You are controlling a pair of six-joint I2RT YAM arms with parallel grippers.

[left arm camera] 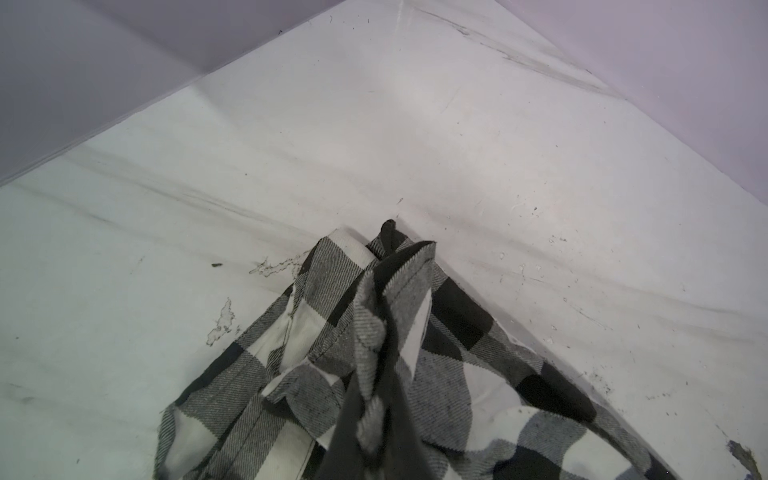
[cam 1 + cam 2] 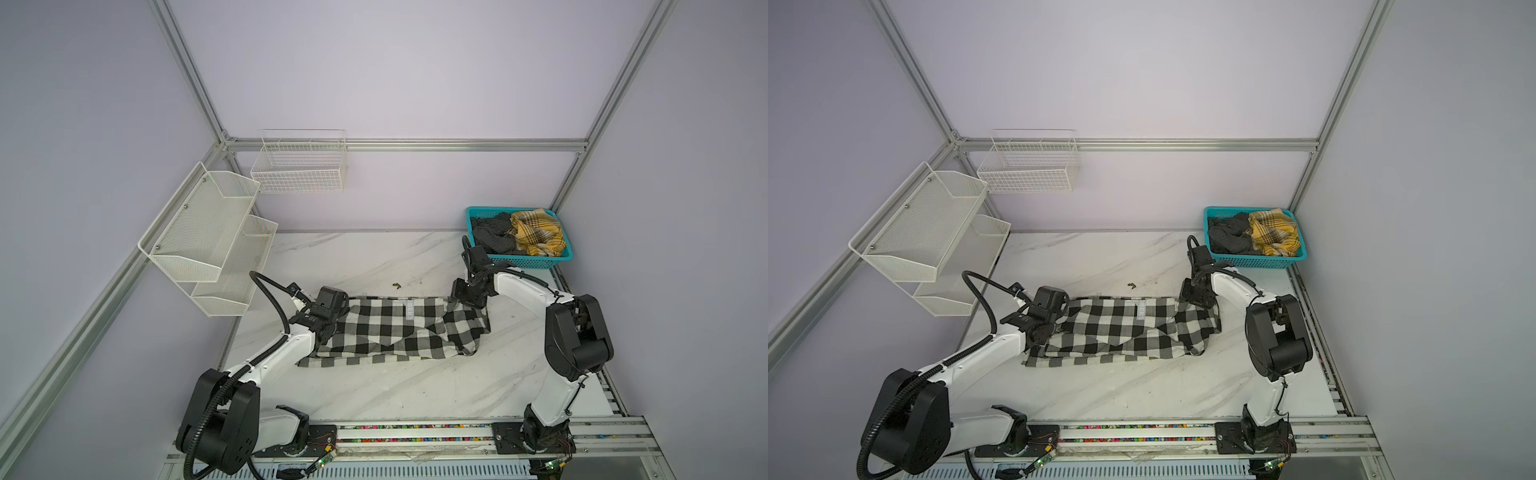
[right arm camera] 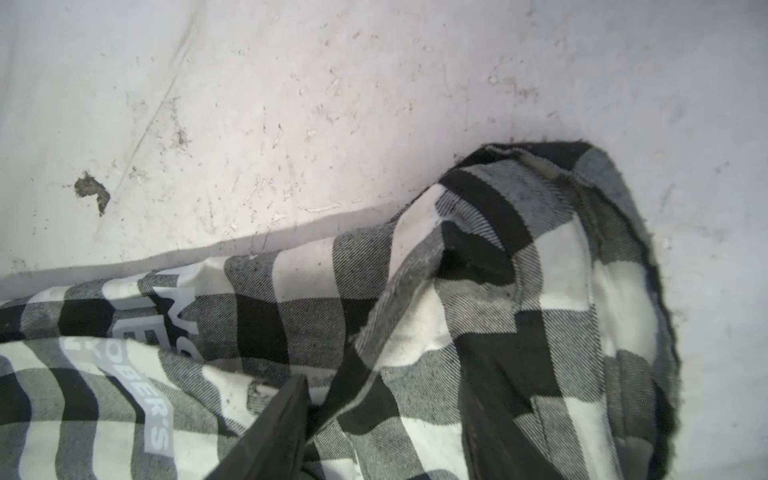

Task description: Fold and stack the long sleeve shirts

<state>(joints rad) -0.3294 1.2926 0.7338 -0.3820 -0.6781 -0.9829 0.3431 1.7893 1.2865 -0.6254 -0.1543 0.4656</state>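
Both top views look down; wrist cameras close over shirt (image 3: 291, 316).

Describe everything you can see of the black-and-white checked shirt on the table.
The soft black-and-white checked cloth shirt lies partly folded in a long, rumpled band across the white marble-patterned table, layers overlapping. Grey-white block letters run across one panel; stitched hems show in the wrist views. The left claw is shut on a bunched fold at one end; at the other the right claw stands open astride a raised ridge of cloth.
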